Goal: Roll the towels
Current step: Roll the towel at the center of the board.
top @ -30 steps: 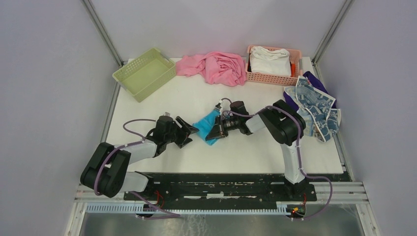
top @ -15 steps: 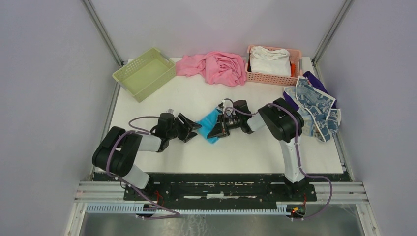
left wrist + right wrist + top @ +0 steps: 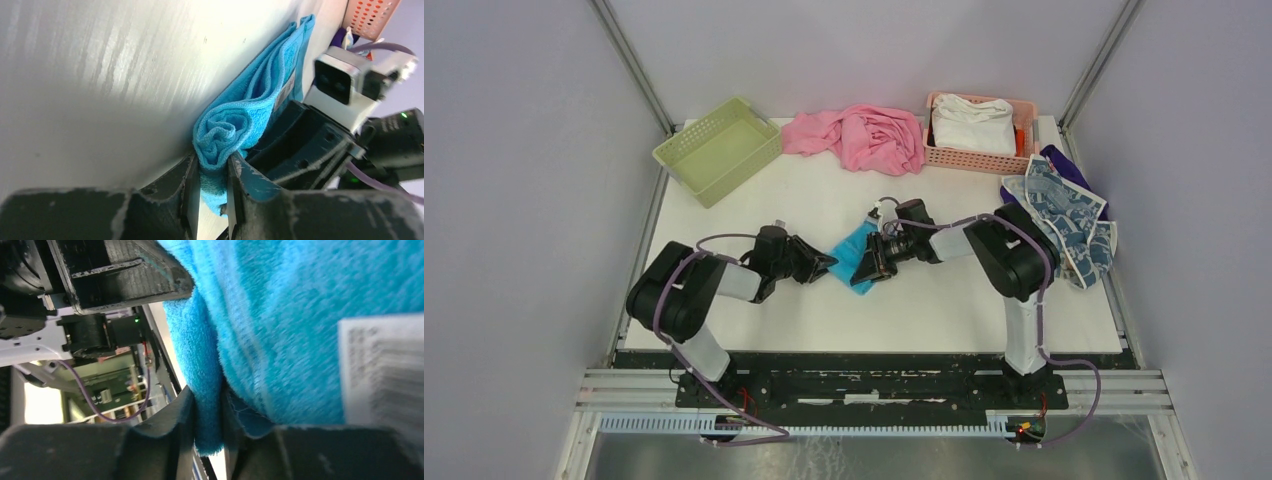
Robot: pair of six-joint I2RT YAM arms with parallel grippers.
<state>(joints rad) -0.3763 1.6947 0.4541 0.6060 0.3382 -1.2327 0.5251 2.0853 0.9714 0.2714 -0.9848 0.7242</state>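
Note:
The bright blue towel (image 3: 849,250) lies mid-table, partly rolled, with the two grippers meeting at its near end. My left gripper (image 3: 826,264) is shut on the rolled end (image 3: 222,132), and cloth fills the gap at the left gripper (image 3: 214,172). From the right, my right gripper (image 3: 864,272) pinches a folded edge of the same towel (image 3: 300,325); the fold sits tight in the right gripper (image 3: 207,415). A white label (image 3: 382,367) shows on the towel. A white towel with dark blue print (image 3: 1064,220) lies crumpled at the table's right edge.
A green basket (image 3: 719,148) stands at the back left. The pink cloth (image 3: 864,135) is heaped at the back middle. A salmon basket (image 3: 1024,108) holding a white cloth (image 3: 972,122) stands at the back right. A purple cloth (image 3: 1064,162) peeks out beside the printed towel.
My left gripper slid right to the blue towel and closed on its rolled end. The right gripper stayed at the towel, its arm shifting slightly right.

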